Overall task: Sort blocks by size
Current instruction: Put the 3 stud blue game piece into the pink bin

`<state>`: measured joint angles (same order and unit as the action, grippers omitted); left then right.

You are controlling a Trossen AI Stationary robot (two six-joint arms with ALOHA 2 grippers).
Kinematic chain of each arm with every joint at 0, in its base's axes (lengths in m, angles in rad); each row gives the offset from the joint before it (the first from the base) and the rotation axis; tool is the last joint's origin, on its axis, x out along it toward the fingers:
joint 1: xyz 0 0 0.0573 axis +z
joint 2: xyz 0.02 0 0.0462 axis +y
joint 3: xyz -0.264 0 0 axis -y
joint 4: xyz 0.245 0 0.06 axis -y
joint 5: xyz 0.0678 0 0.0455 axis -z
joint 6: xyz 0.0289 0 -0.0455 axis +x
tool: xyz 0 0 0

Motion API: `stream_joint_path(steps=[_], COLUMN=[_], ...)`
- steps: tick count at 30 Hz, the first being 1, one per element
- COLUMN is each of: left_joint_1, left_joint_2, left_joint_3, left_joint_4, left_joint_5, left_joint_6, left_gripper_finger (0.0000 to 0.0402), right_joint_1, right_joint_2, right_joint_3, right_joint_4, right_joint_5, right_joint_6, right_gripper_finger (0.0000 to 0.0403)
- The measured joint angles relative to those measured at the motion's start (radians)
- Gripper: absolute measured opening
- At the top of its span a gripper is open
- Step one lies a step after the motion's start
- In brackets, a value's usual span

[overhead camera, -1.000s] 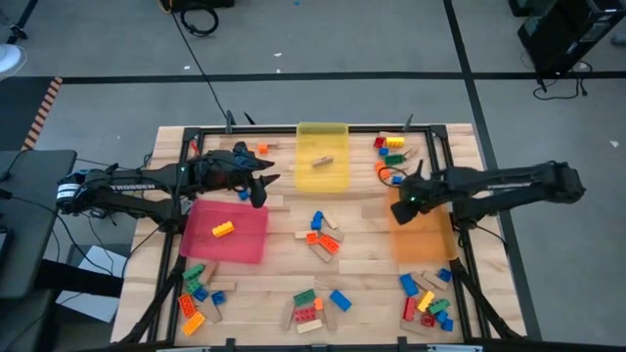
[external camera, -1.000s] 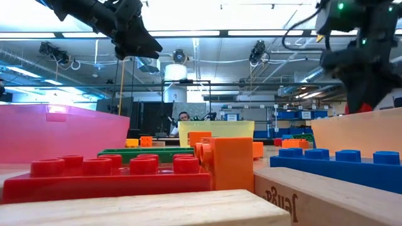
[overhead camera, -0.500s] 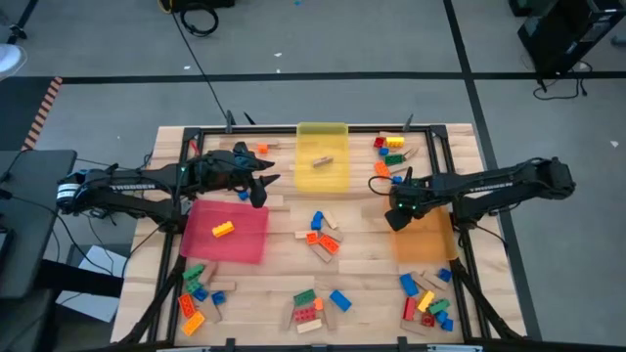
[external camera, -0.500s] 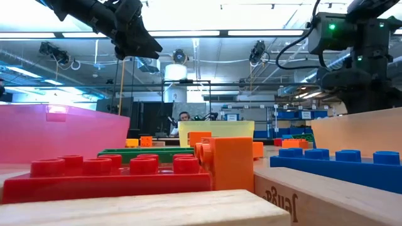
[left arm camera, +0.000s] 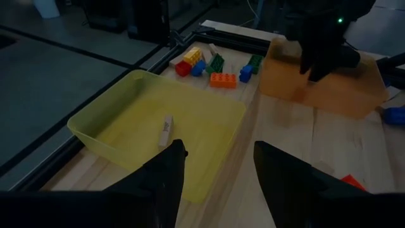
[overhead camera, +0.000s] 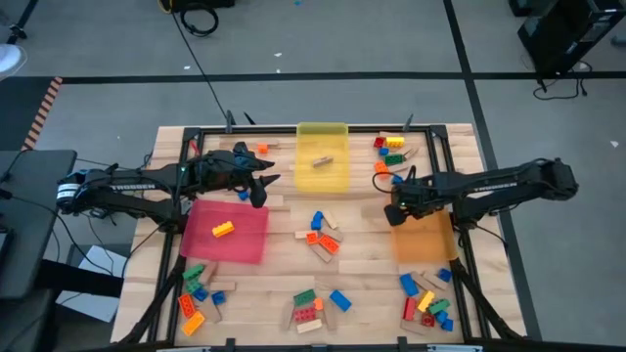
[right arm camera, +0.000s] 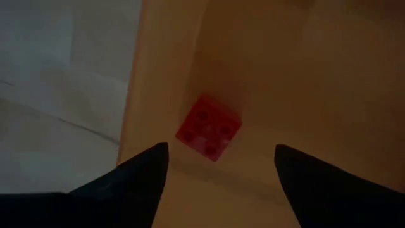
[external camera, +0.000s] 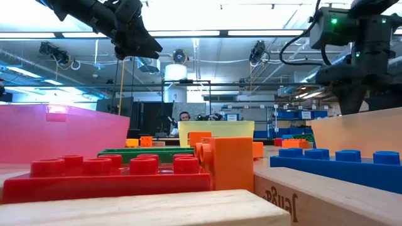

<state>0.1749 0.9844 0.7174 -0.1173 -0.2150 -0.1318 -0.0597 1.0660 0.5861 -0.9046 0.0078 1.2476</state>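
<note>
Wooden table [overhead camera: 284,235], orange tray [right arm camera: 266,63] holding red brick [right arm camera: 208,127], yellow tray [left arm camera: 126,114] holding tan block [left arm camera: 166,130]

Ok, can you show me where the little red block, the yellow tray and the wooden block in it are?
Red block [right arm camera: 209,127]: right wrist view, on its studded top face.
Yellow tray [left arm camera: 124,106]: left wrist view, on its bare inner wall.
Wooden block [left arm camera: 166,130]: left wrist view, on the middle of its long top face.
</note>
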Motion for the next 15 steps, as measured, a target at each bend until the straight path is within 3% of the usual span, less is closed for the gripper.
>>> stream_joint_path(steps=[4, 9, 15], left_joint_1=[0.0, 0.0, -0.008], left_joint_2=[0.0, 0.006, 0.011], left_joint_3=[0.0, 0.0, 0.0], left_joint_4=[0.0, -0.007, -0.036], left_joint_5=[0.0, 0.0, 0.0], left_joint_6=[0.0, 0.0, -0.05], left_gripper_finger=[0.0198, 0.0198, 0.0198], right_joint_1=[0.001, 0.025, 0.159], right_joint_2=[-0.014, -0.019, -0.019], right_joint_3=[0.062, 0.237, 0.465], right_joint_4=[-0.095, -0.306, -0.401], right_joint_5=[0.023, 0.097, 0.172], right_joint_6=[0.004, -0.031, -0.008], right_gripper_finger=[0.0268, 0.0235, 0.0194])
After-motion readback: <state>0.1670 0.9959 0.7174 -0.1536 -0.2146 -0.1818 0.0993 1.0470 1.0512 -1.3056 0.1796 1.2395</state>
